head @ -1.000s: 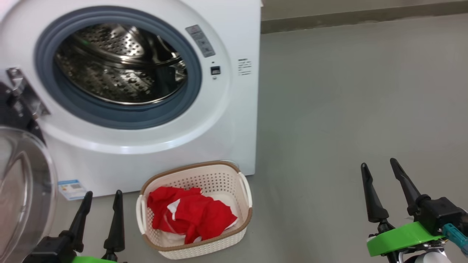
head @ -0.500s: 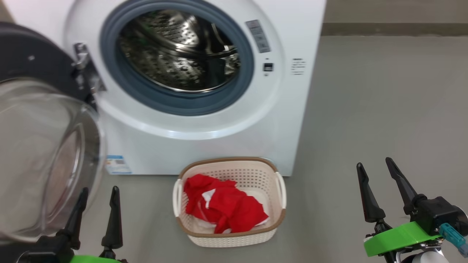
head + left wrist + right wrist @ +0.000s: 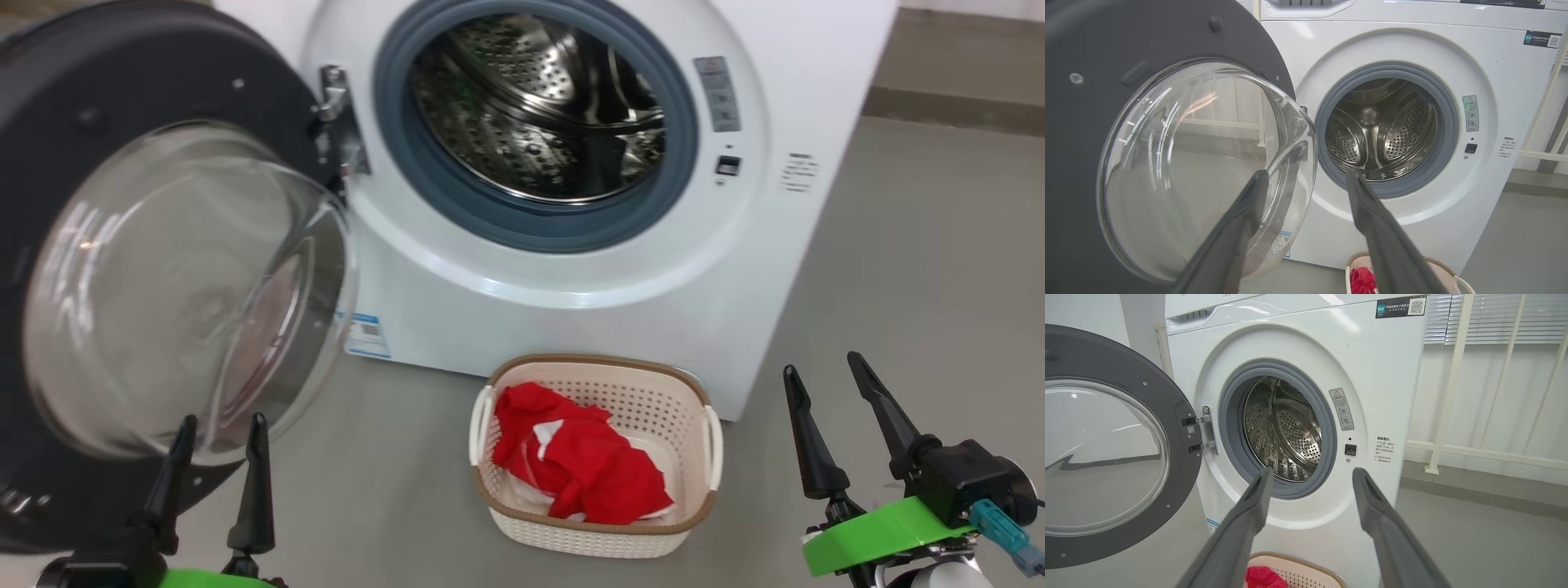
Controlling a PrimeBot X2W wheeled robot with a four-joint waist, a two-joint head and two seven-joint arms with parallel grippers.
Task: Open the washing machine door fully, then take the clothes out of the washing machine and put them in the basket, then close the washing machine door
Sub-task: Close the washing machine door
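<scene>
Clothes (image 3: 580, 469) lie in the basket (image 3: 588, 535) as a loose heap of bright red fabric with some white panels. The basket stands on the grey floor (image 3: 898, 286) just in front of the washing machine (image 3: 571, 327), towards its right side, I think so that the way from the opening to the tub is short. The steel drum (image 3: 539, 122) behind the grey gasket (image 3: 522, 229) shows only its shiny perforated wall and nothing red, so the unloading seems finished and what is left is to shut the door. The washing machine door (image 3: 122, 82) hangs wide open on the left from its metal hinge (image 3: 335, 122). It has a broad black rim with small screws, and its clear glass bowl (image 3: 180, 286) bulges toward the near side and carries pale reflections. The left gripper (image 3: 224, 418) is low at the near left, just before the lower part of the door, with jaws apart and nothing between them; this looks a good place for a push on the rim. The right gripper (image 3: 822, 363) is at the near right above bare floor, well apart from the machine, also spread and empty.
</scene>
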